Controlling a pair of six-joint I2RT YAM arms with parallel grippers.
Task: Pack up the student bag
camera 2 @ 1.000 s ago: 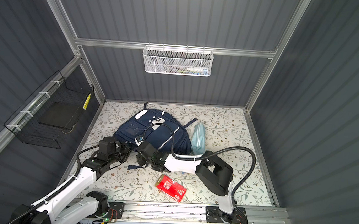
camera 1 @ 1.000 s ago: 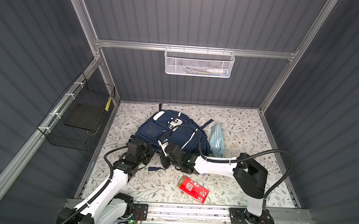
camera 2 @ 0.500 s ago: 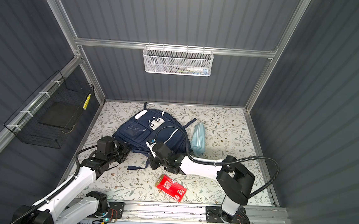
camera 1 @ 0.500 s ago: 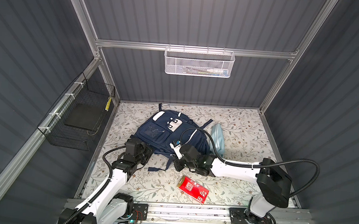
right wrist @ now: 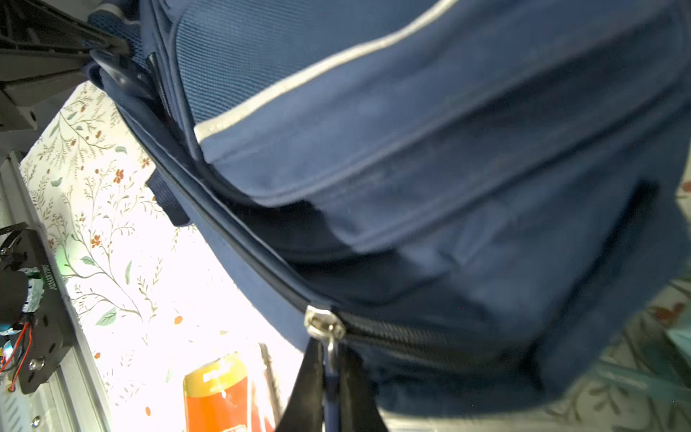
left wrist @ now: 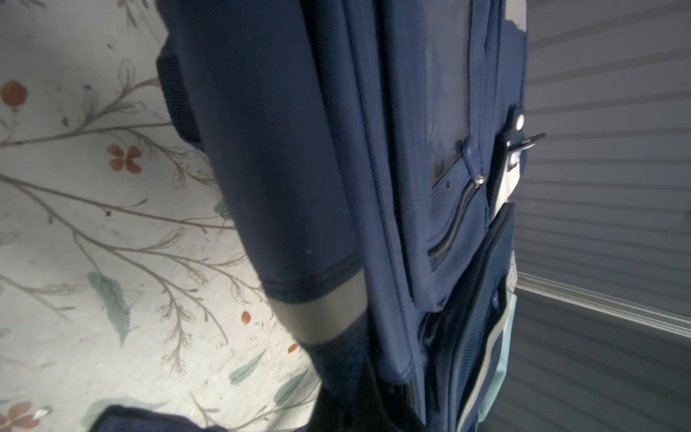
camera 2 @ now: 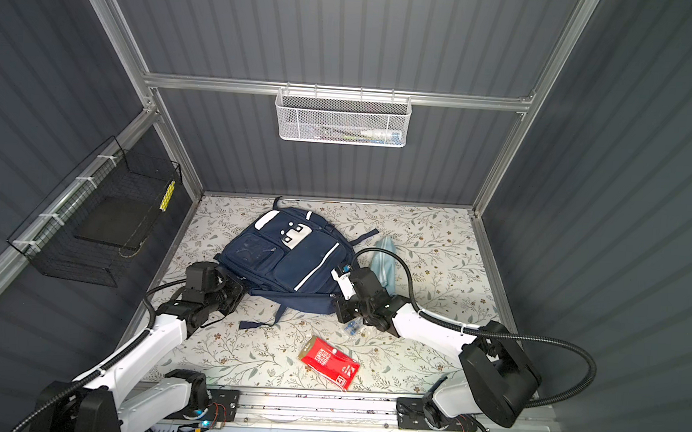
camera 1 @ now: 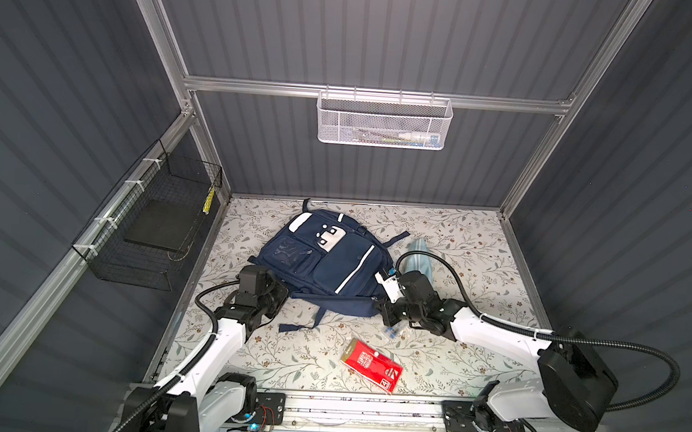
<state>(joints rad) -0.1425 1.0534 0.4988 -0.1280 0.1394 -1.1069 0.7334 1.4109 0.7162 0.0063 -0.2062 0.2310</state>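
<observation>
Navy student bag (camera 1: 324,261) lay partly unzipped; right claw (right wrist: 329,361) clamped its zip pull (right wrist: 324,328), left claw (camera 1: 276,299) pinched its corner; red packet (camera 1: 371,364) not yet packed.

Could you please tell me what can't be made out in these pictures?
White basket contents: top views, too small behind mesh.
Left gripper: tips hidden under its own wrist in top views, cut off in left wrist view.
Bag interior: right wrist view, dark and blurred.
Clear item: top views, too small, partly under right gripper.
</observation>
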